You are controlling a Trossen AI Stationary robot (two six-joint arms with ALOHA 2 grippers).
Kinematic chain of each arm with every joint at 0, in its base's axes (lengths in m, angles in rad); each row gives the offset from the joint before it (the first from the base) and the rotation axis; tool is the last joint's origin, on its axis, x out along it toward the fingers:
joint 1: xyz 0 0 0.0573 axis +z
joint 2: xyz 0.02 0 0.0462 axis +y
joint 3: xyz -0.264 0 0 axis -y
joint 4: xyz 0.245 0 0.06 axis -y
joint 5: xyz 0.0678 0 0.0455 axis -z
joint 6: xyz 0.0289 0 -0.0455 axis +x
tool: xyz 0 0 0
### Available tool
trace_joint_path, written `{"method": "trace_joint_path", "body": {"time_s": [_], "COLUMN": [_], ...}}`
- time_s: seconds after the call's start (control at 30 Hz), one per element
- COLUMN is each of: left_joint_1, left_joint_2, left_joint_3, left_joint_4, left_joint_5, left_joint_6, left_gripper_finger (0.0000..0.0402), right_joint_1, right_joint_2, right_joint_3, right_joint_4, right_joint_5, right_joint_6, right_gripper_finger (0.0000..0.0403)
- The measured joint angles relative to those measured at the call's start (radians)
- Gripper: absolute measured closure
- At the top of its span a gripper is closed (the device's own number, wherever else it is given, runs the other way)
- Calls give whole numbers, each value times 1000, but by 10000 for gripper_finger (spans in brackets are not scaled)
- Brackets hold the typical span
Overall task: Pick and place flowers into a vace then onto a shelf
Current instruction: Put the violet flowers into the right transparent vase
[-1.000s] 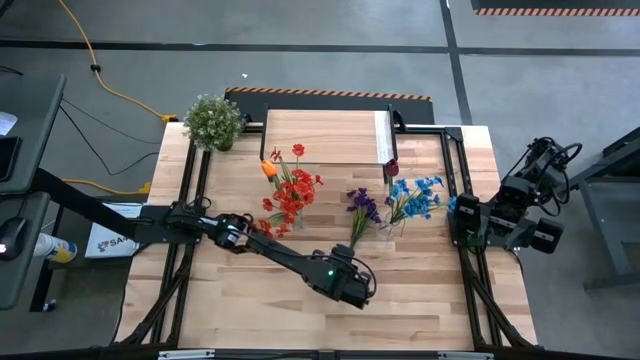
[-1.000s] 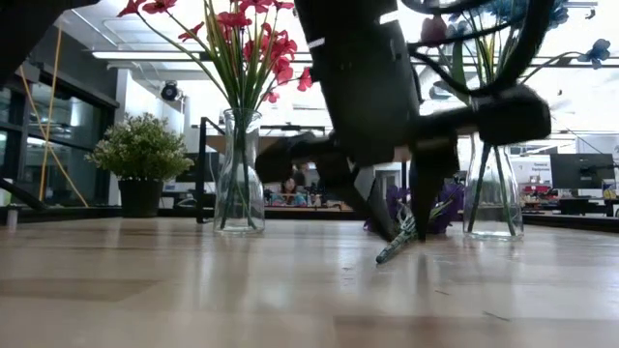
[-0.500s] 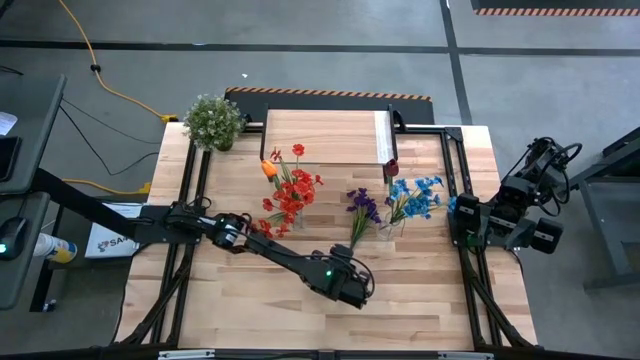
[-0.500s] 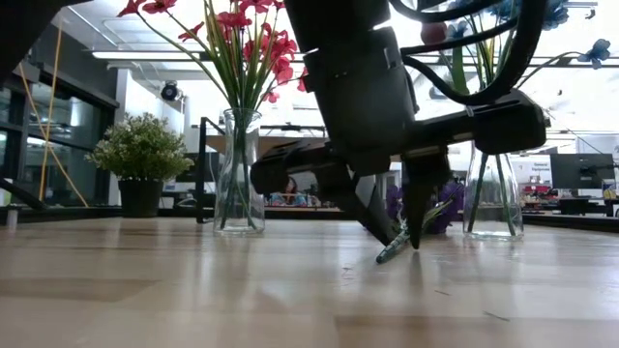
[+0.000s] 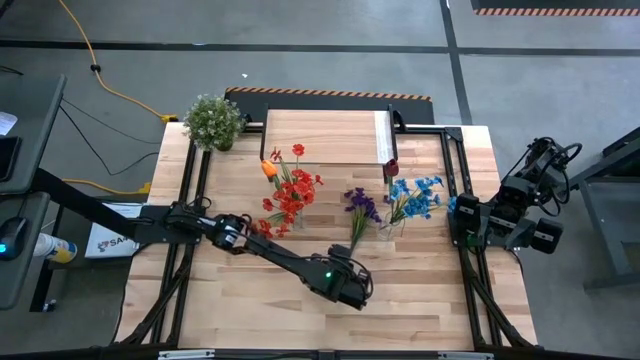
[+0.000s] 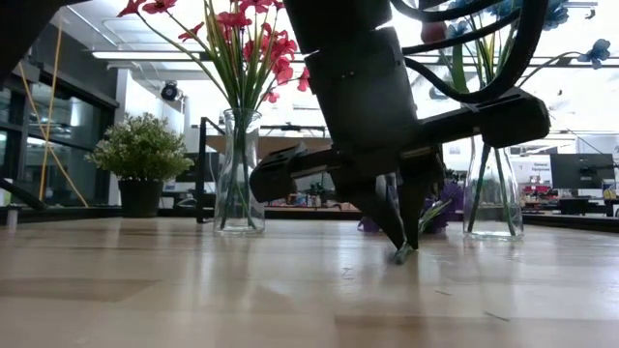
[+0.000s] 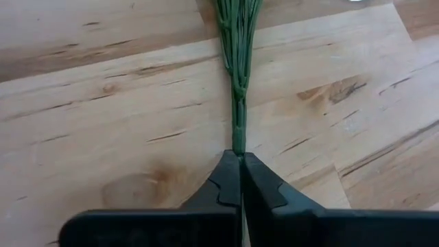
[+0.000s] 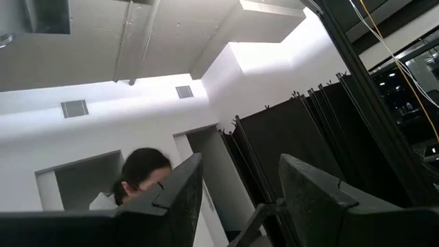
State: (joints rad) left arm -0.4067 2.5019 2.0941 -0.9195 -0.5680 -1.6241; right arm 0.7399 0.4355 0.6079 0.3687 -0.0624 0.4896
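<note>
Since a second ago my left end effector has closed from apart to clamped on the purple flower's stem end, low on the table. I can only read "SA" on a box beside the table. Its stem lies flat, running straight away from the fingertips, blooms at the far end. My right end effector waits off the table edge, fingers apart, pointing at the ceiling.
</note>
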Motion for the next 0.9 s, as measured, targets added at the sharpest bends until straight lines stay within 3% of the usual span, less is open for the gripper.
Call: {"method": "trace_joint_path", "body": {"time_s": [0.53,0.9], "left_joint_1": [-55,-93], "left_joint_2": [-1,-5], "left_joint_3": [20,154], "left_joint_4": [-27,-116], "left_joint_5": [-38,-77], "left_joint_6": [-91,-112], "left_gripper_finger": [371,371], "right_joint_1": [0,0], "right_joint_2": [0,0], "right_joint_3": [0,0], "right_joint_4": [0,0], "right_joint_5": [-3,-3], "right_joint_6": [0,0], "right_gripper_finger": [219,219]}}
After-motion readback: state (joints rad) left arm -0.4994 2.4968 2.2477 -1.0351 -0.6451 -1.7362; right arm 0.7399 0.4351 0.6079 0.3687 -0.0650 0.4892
